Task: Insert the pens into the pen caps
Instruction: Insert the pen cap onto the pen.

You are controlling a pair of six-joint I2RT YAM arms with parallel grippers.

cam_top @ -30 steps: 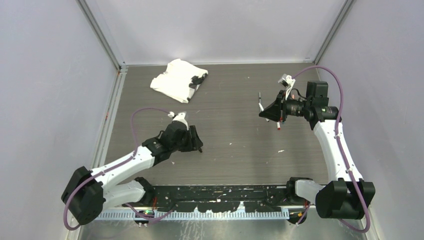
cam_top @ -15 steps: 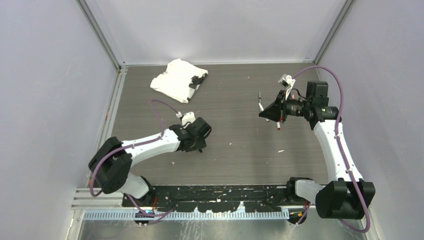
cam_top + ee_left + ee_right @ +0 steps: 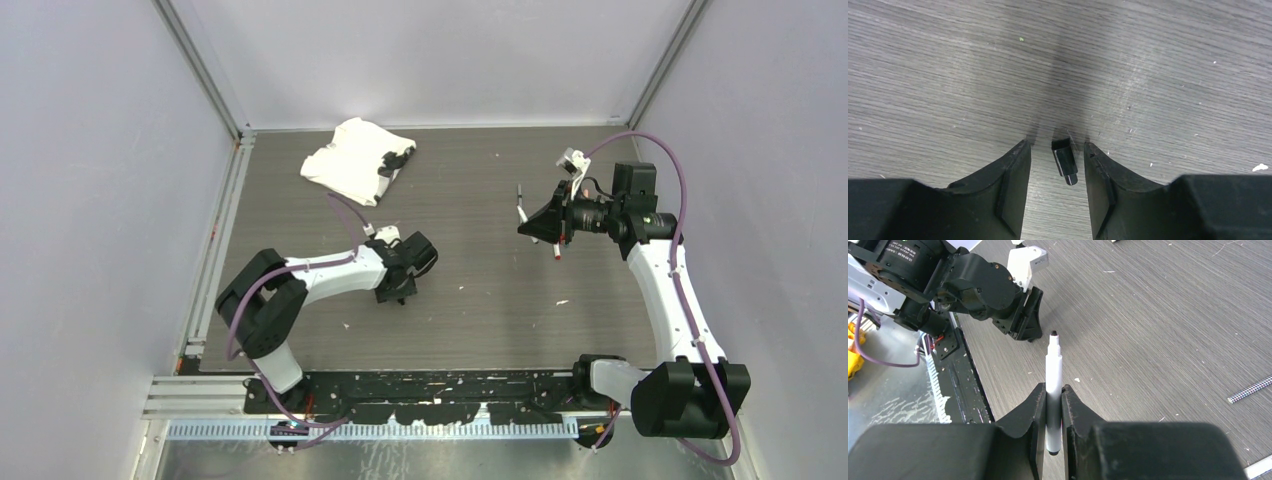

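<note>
Straddling black cap point(image 3: 1064, 161) on table point(image 3: 948, 75): left fingers point(image 3: 1013, 180), spread for pickup; right fingers point(image 3: 1030, 412) pinch white pen point(image 3: 1053, 365), tip outward for capping.

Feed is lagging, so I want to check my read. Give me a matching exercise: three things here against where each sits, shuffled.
Things: 1 black cap; 2 white pen; 3 white cloth.
Places: A clamped in the right gripper; B near the table's far edge, left side; C on the table between the left gripper's open fingers.
Pairs: 1-C; 2-A; 3-B.
</note>
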